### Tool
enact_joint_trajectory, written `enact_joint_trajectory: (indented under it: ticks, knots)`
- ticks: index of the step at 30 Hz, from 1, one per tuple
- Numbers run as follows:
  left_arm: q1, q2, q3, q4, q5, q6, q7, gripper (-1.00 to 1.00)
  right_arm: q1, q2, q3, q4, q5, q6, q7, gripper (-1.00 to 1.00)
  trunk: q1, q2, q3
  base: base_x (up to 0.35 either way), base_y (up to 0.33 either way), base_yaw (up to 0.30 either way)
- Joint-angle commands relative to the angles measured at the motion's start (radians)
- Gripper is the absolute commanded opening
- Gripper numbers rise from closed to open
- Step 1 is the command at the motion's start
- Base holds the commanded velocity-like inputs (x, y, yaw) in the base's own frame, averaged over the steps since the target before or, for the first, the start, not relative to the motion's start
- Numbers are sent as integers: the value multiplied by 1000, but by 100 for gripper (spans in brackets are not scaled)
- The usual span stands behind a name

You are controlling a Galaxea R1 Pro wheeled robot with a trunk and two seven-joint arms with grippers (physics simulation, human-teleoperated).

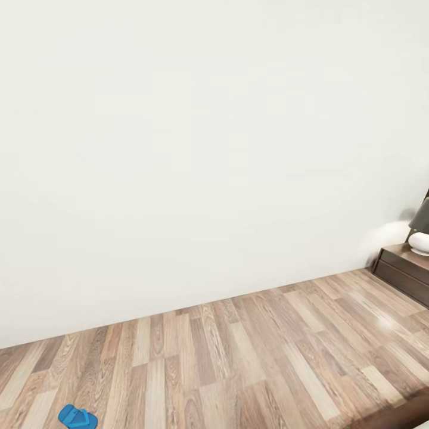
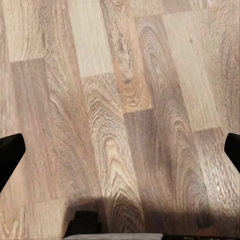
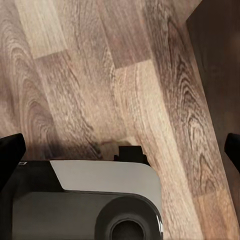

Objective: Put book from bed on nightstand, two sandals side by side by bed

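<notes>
One bright blue sandal (image 1: 77, 416) lies flat on the wood-plank floor at the lower left of the head view. At the right edge stands the dark reddish-brown nightstand (image 1: 404, 269), bearing a lamp (image 1: 420, 231) with a dark shade and white base. A dark strip of the bed frame (image 1: 398, 418) cuts the lower right corner. The book and the other sandal are out of view. My left gripper (image 2: 120, 152) hangs open over bare floor. My right gripper (image 3: 120, 150) is open too, above the floor beside a dark brown edge (image 3: 220, 65).
A plain white wall (image 1: 202, 149) runs across the head view behind the wood floor (image 1: 250, 357). The robot's own grey and white base (image 3: 85, 200) sits under the right gripper.
</notes>
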Motion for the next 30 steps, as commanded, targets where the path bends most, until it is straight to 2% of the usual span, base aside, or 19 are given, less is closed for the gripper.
enact_joint_trajectory:
  ticks: [1, 7, 24, 30]
  knots:
    - [0, -1, 2, 1, 7, -1, 0, 100, 0, 0, -2, -2, 1, -1, -1, 100, 0, 0, -1, 2, 0, 0]
    - [0, 0, 4, 5, 9, -1, -1, 100, 0, 0, -2, -2, 2, -4, -8, 100, 0, 0, -1, 141, 0, 0]
    - [0, 0, 4, 29, 7, -2, -1, 100, 0, 0, -3, -2, 2, -8, -6, 100, 0, 0, -1, 313, 0, 0]
    - [0, -1, 3, 30, 8, -35, -1, 100, 0, 0, -3, -2, 2, -8, -7, 100, 0, 0, -1, 319, 0, 0]
